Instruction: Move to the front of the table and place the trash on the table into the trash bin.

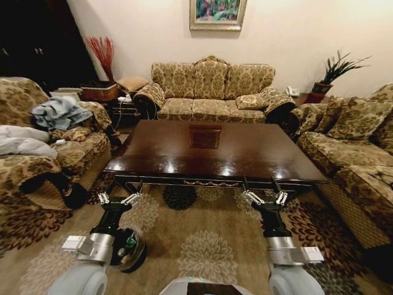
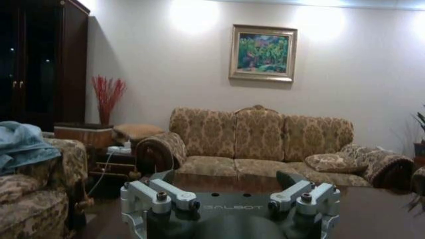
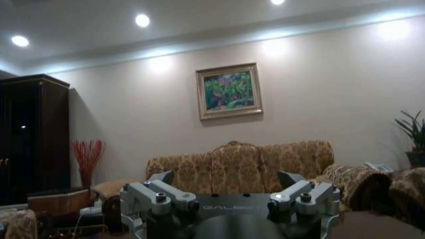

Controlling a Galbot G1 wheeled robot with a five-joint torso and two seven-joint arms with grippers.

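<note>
Both hands, left hand (image 1: pixel 118 198) at 7 o'clock and right hand (image 1: pixel 264 197) at 5, hang spread and empty before the glossy surface (image 1: pixel 215 153). Trash bin (image 1: pixel 128 248) by the left arm; light liner, grip its rim.

This is a home living room: three patterned gold-brown sofas (image 1: pixel 210 89) ring a glossy dark wood coffee table (image 1: pixel 215 150) on a floral rug (image 1: pixel 202 246). A framed painting (image 1: pixel 217 12) hangs on the pale wall, a potted plant (image 1: pixel 334 74) stands in one corner, red stems in a vase (image 1: pixel 103 54) in the other, and clothes (image 1: pixel 58 112) lie heaped on one sofa.
</note>
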